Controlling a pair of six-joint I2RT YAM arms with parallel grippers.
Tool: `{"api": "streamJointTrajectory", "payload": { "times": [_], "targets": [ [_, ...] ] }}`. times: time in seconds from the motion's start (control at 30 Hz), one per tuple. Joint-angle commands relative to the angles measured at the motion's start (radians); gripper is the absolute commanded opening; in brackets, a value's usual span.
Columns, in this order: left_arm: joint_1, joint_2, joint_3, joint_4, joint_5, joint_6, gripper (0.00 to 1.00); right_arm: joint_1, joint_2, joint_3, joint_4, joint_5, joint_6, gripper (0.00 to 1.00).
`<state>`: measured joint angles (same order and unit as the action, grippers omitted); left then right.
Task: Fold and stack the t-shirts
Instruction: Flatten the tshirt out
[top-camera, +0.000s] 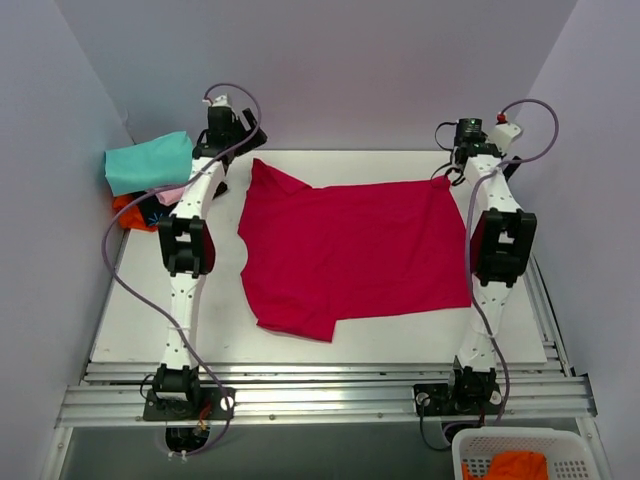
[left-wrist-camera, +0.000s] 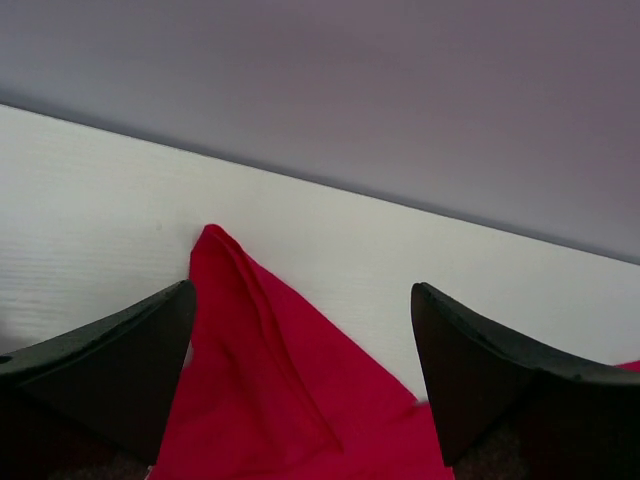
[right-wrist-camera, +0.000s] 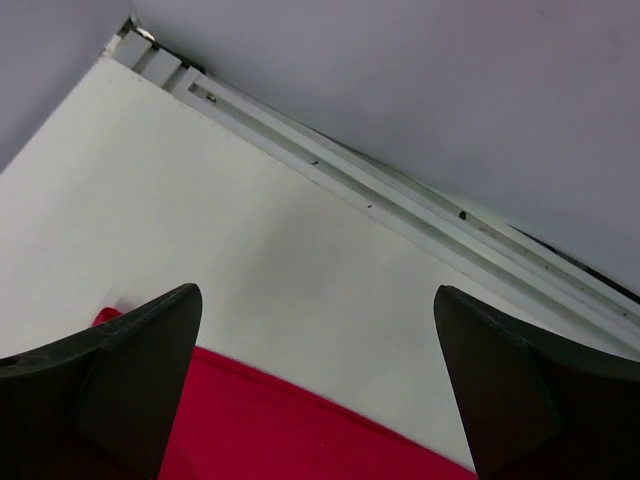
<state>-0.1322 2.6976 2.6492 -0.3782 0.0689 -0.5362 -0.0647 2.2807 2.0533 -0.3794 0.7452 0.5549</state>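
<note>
Crimson short-sleeved cloth t-shirt (top-camera: 355, 250) spread flat on white table (top-camera: 140, 320). Left gripper (left-wrist-camera: 302, 290) jaws wide apart over far-left corner. Right gripper (right-wrist-camera: 317, 292) jaws wide apart at far-right corner.

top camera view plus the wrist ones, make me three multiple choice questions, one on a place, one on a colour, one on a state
1. Where does the folded teal shirt sit?
A) at the far left corner of the table
B) at the near right corner
C) in the centre

2. What colour is the big shirt spread out on the table?
A) black
B) crimson red
C) teal

3. How does the left gripper stand?
A) shut on cloth
B) shut on nothing
C) open

Answers:
1 A: the top view shows it at the table's back left edge.
2 B: red cloth covers the middle of the table.
3 C: the left wrist view shows its fingers wide apart above the red cloth.
</note>
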Motion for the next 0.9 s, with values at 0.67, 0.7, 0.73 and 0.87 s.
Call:
{"api": "streamJointTrajectory", "payload": {
  "times": [0.67, 0.7, 0.73, 0.87],
  "targets": [
    [-0.362, -1.234, -1.405, -0.163, -0.175, -0.177, 0.91, 0.131, -0.888, -0.745, -0.011, -0.51, 0.016, 0.91],
    [-0.357, -1.178, -1.372, -0.16, -0.167, -0.126, 0.91, 0.134, -0.883, -0.74, 0.013, -0.553, 0.007, 0.88],
    [-0.348, -1.144, -1.285, -0.163, -0.159, -0.102, 0.9, 0.138, -0.873, -0.728, 0.025, -0.616, 0.004, 0.83],
    [-0.299, -0.902, -1.027, -0.179, -0.114, -0.028, 0.9, 0.212, -0.747, -0.566, -0.005, -0.624, -0.018, 0.82]
  ]
}}
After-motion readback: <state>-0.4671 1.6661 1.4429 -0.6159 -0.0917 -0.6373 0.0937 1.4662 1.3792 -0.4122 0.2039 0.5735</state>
